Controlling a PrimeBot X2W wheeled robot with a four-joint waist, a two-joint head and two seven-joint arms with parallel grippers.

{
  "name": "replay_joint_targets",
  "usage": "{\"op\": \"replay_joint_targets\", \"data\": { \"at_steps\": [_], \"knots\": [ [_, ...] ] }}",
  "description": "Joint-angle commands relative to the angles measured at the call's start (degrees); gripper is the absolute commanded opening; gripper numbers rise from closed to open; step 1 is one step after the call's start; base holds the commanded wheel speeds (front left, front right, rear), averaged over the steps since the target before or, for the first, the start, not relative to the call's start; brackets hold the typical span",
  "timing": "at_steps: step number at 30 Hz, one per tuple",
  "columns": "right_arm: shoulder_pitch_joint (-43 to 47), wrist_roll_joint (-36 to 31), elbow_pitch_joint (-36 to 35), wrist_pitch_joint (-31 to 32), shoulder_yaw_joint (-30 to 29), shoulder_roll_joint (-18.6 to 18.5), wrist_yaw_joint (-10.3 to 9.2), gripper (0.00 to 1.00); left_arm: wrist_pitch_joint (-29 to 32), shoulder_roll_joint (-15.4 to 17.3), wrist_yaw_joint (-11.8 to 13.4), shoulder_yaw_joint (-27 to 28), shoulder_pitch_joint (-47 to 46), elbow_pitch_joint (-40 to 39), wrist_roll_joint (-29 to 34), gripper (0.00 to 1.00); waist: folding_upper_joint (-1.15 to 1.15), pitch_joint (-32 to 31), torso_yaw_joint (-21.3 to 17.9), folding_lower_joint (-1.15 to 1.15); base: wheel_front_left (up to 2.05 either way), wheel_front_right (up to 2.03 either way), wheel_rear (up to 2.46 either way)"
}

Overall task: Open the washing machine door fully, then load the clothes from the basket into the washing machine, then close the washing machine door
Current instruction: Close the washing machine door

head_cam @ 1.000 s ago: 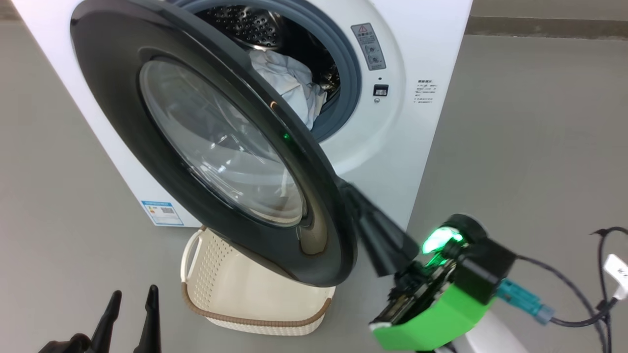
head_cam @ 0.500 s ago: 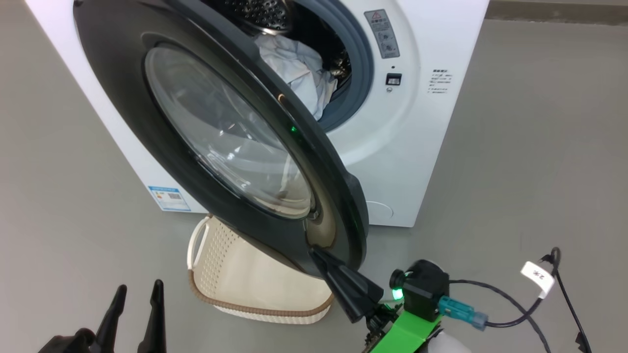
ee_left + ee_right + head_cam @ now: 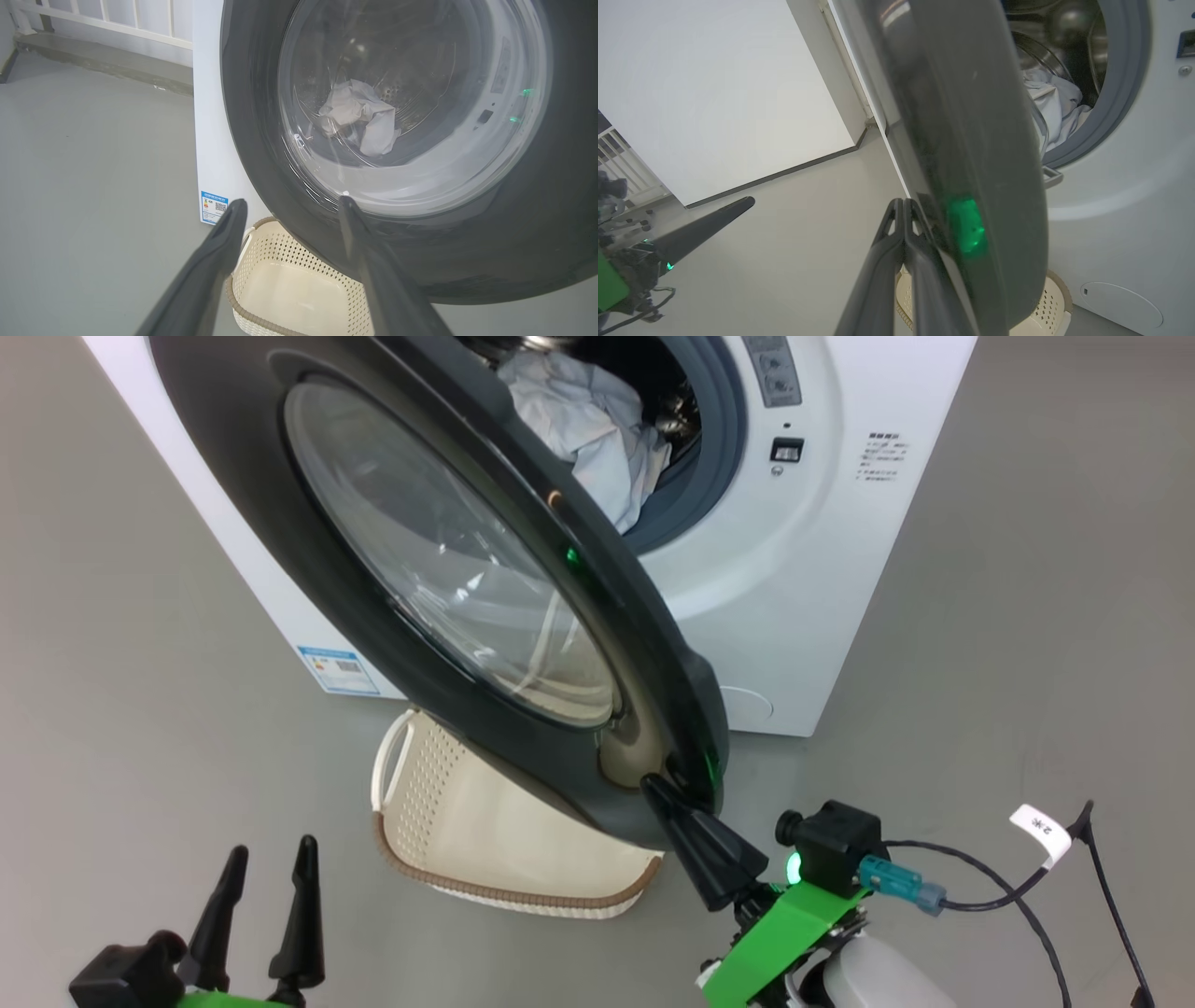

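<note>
Smooth grey floor (image 3: 121, 756), white washing machine (image 3: 803, 597) standing on it, cream basket (image 3: 495, 840) just in front

Counts: washing machine (image 3: 822, 616), 1. Its door (image 3: 233, 523), 1, with 1 glass window. Basket (image 3: 485, 840), 1, with 1 side handle in sight. Clothes (image 3: 597, 439): 1 pale crumpled bundle in the drum; the number of garments in it cannot be told. Grippers, 2: left gripper (image 3: 271, 847) and right gripper (image 3: 653, 786), 2 dark fingers (image 3: 210, 261) each, 4 in all. Blue label (image 3: 338, 667), 1. Cable (image 3: 990, 887), 1, carrying 1 white tag (image 3: 1039, 829).
</note>
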Motion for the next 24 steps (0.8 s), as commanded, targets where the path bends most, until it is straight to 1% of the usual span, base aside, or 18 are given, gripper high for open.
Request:
{"op": "replay_joint_targets", "data": {
  "at_steps": [1, 11, 16, 24],
  "knots": [
    [-1.47, -0.18, -1.02, -0.28, 0.37, 1.26, 0.09, 0.00, -0.78, 0.58, -0.15, 2.02, -2.09, -1.05, -0.57, 1.00, 0.00, 0.50, 0.21, 0.00, 0.00, 0.00, 0.00],
    [-4.83, -1.30, -0.49, -0.28, -5.81, 1.47, 0.09, 0.00, -0.78, 0.40, -0.15, 1.37, -3.67, -1.34, -0.48, 1.00, 0.00, 2.91, 0.25, 0.00, 0.00, 0.00, 0.00],
    [-8.62, -2.27, 0.02, -0.28, -10.25, 1.50, 0.09, 0.00, -0.78, 0.45, -0.15, 0.72, -5.47, -1.44, -0.41, 1.00, 0.00, 5.55, 0.64, 0.00, 0.00, 0.00, 0.00],
    [-15.22, -3.84, 2.06, -0.28, -15.82, 1.41, 0.09, 0.00, -0.78, -0.01, -0.15, -0.66, -8.10, -1.86, -0.93, 1.00, 0.00, 9.01, 2.14, 0.00, 0.00, 0.00, 0.00]
  ]
}}
